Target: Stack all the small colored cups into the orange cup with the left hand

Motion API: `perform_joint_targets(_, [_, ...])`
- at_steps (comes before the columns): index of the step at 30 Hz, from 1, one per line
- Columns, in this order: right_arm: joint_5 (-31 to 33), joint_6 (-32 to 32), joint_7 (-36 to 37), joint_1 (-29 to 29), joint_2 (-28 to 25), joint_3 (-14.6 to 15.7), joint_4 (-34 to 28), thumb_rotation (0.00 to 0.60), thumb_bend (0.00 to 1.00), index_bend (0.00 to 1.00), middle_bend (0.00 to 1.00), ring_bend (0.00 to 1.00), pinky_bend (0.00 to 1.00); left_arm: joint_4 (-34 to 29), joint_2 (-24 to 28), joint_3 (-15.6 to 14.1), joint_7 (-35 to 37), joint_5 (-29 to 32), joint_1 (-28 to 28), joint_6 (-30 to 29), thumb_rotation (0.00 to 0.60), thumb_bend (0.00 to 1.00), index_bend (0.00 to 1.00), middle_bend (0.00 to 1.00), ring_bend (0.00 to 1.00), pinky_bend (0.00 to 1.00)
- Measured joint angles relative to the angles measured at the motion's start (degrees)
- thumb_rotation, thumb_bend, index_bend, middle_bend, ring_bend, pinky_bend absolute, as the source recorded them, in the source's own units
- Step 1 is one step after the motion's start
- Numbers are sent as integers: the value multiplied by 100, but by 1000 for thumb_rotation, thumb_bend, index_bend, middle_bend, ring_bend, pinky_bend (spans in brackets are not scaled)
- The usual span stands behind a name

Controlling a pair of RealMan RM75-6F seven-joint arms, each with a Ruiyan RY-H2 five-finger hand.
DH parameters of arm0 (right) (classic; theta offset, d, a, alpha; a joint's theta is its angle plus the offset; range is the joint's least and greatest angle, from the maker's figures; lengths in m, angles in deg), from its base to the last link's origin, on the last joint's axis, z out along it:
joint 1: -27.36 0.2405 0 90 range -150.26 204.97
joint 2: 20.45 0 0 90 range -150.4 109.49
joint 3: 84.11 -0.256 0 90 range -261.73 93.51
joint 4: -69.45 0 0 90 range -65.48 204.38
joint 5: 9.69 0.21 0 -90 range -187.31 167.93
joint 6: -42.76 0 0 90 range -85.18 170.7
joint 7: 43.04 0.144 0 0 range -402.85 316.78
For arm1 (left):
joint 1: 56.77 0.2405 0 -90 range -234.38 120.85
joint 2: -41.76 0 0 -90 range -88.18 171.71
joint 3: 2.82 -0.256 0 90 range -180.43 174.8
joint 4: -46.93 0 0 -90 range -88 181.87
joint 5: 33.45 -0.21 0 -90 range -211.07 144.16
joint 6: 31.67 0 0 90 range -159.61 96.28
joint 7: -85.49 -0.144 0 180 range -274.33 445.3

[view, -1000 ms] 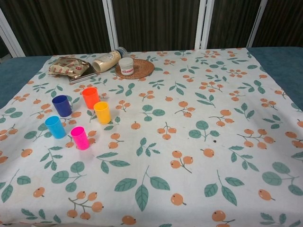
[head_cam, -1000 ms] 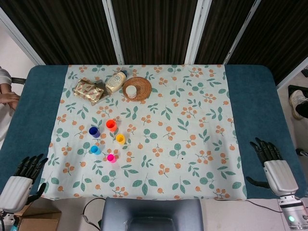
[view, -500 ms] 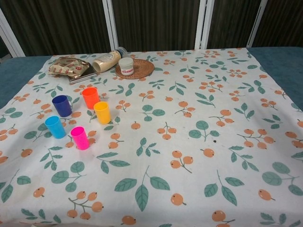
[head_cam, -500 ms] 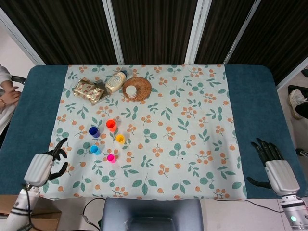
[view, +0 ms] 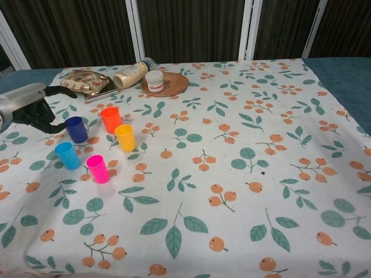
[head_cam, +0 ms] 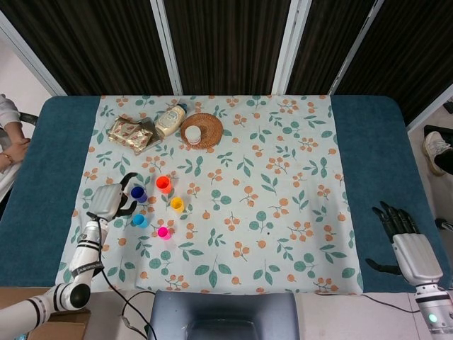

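Now my left hand (head_cam: 107, 200) hovers over the tabletop (head_cam: 42, 163) just beside the dark blue cup (head_cam: 139, 193), fingers spread and curved toward it, holding nothing; in the chest view the left hand (view: 32, 108) sits just left of that dark blue cup (view: 76, 129), and I cannot tell whether a fingertip touches it. The orange cup (head_cam: 163, 184) stands upright just beyond the blue one, with the yellow cup (head_cam: 177, 204) near it on the right. Nearer me stand the light blue cup (head_cam: 140, 220) and the pink cup (head_cam: 163, 232), side by side but apart. All five cups are separate, none nested. My right hand (head_cam: 403, 237) hovers open at the far right edge over the blue cover, fingers extended, well apart from the cups. Farther back lie a snack packet (head_cam: 130, 134), a tipped bottle (head_cam: 170, 120) and a woven coaster (head_cam: 202, 130) bearing a small white jar (head_cam: 193, 135).
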Motion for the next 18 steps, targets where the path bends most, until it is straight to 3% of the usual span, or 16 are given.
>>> perform_joint_targets(7, [-54,-11,67,-24,-34,3,-12,600,204,0,0,0,0,271,-137,-84,-193,281,-107,80,600,371,280,1000,1000,1000])
perform_joint_targets(18, [-67,-59,57,-40,-50,-2,-48,600,204,0,0,0,0,588,-366,-103,107,273,-221,138,600,361,300,1000,1000,1000])
